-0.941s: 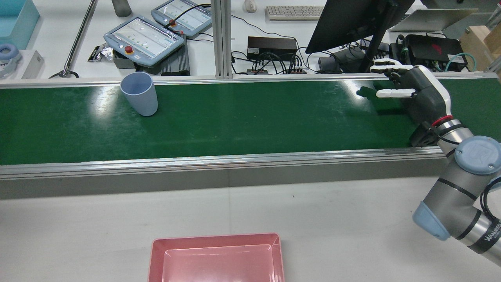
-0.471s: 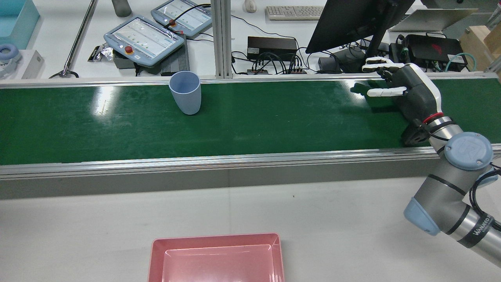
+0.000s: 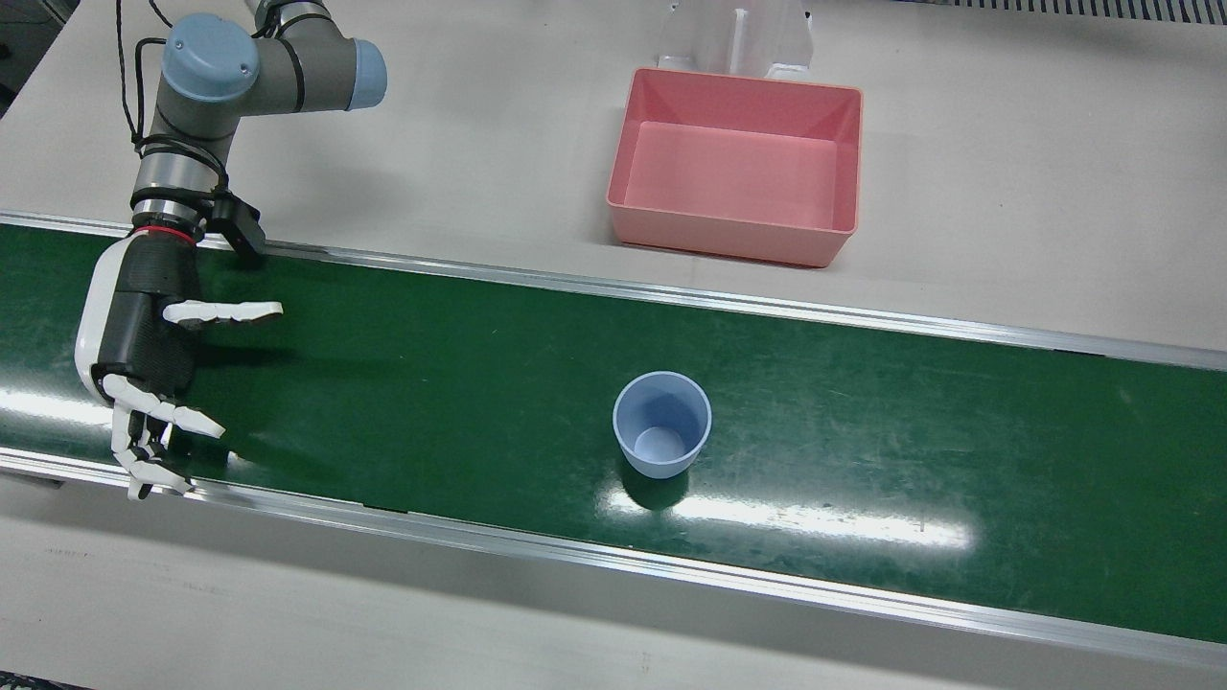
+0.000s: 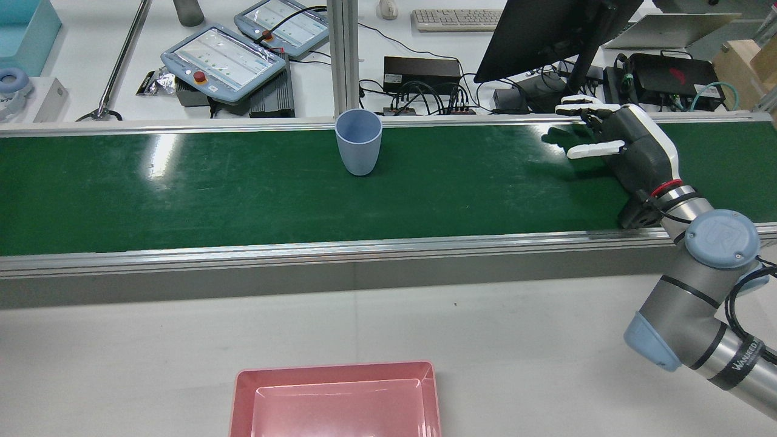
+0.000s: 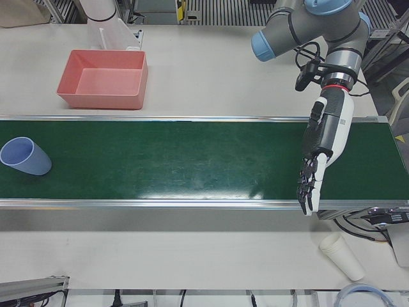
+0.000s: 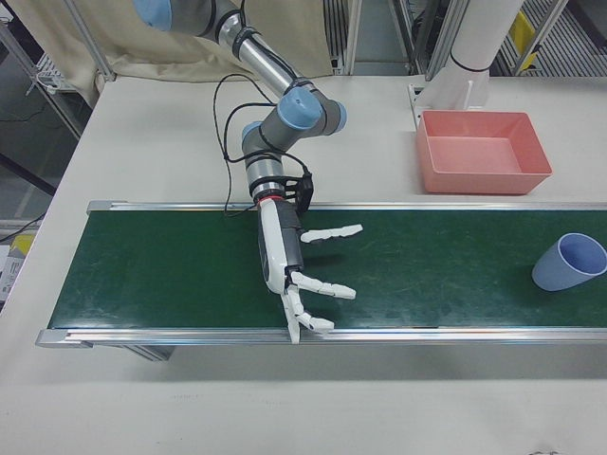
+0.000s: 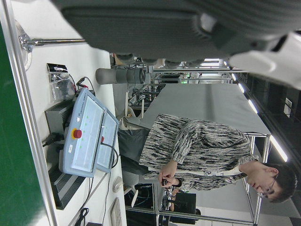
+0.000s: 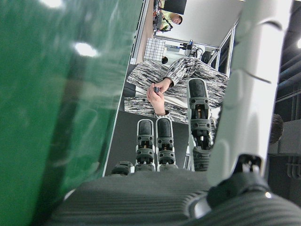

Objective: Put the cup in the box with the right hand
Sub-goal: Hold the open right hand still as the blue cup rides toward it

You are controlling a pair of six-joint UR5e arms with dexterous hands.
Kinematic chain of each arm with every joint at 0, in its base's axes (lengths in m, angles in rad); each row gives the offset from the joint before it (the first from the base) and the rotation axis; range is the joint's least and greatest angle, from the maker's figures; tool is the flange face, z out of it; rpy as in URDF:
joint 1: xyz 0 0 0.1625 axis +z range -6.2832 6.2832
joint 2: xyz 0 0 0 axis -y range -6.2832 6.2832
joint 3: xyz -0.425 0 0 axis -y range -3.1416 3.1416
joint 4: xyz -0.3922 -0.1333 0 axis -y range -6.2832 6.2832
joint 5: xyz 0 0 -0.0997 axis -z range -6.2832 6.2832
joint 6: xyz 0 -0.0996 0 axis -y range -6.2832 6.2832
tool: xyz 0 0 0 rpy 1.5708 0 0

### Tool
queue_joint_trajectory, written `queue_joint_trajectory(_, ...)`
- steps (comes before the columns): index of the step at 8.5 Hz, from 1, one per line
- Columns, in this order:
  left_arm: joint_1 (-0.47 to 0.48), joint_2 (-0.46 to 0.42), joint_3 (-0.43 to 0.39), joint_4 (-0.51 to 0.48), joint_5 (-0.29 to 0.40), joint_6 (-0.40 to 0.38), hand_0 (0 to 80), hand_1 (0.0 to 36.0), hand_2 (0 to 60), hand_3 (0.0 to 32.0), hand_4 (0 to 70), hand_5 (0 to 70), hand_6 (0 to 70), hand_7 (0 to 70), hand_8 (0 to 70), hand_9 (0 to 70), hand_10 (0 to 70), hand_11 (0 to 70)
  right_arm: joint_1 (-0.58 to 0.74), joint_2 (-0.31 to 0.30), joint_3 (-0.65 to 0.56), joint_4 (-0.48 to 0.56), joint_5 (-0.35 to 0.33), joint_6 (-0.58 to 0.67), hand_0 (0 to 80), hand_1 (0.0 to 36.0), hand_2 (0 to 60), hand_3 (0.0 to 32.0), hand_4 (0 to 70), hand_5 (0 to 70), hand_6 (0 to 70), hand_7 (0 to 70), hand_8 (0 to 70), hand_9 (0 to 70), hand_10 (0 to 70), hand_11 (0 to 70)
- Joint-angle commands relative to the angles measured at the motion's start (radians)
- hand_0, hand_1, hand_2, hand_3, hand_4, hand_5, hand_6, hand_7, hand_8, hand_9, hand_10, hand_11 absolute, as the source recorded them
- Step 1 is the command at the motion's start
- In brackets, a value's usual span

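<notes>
Pale blue cup (image 3: 661, 437) — green belt (image 3: 863, 460) — pink box (image 3: 736, 168), seemingly plain.

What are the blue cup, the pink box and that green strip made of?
Cup: likely matte plastic, evenly coloured with a thin rim. Box: probably moulded plastic with smooth, slightly shiny walls. Green belt: seemingly glossy rubber or PVC, reflecting the lights and finely scuffed.

A green conveyor belt (image 3: 863, 460) crosses a pale table (image 3: 1007, 192). The blue cup (image 3: 662, 437) stands upright on the belt. The pink box (image 3: 738, 168) sits on the table beside the belt, well apart from the cup.
</notes>
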Motion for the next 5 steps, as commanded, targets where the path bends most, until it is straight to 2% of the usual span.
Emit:
queue_joint_trajectory(1, 0.001, 0.0, 0.0, 0.0, 0.0, 0.0, 0.0, 0.0, 0.0, 0.0, 0.0, 0.0, 0.0, 0.0, 0.0, 0.0, 0.0, 0.0, -0.001, -0.006, 0.024, -0.009, -0.005, 0.002, 57.2, 20.2, 10.6, 0.0, 22.3, 7.4, 8.8, 34.7, 15.1, 24.6, 0.3, 2.2)
queue_joint_trajectory(2, -0.001, 0.0, 0.0, 0.0, 0.0, 0.0, 0.0, 0.0, 0.0, 0.0, 0.0, 0.0, 0.0, 0.0, 0.0, 0.0, 0.0, 0.0, 0.006, -0.004, 0.036, -0.024, -0.005, 0.002, 60.6, 15.9, 0.0, 0.0, 26.5, 7.4, 8.7, 34.2, 15.0, 24.4, 0.0, 0.8)
queue_joint_trajectory(5, -0.001, 0.0, 0.0, 0.0, 0.0, 0.0, 0.0, 0.0, 0.0, 0.0, 0.0, 0.0, 0.0, 0.0, 0.0, 0.0, 0.0, 0.0, -0.004, 0.004, 0.046, -0.047, -0.006, 0.001, 58.0, 19.9, 9.1, 0.0, 24.4, 7.2, 8.6, 35.0, 15.0, 24.5, 0.0, 0.0)
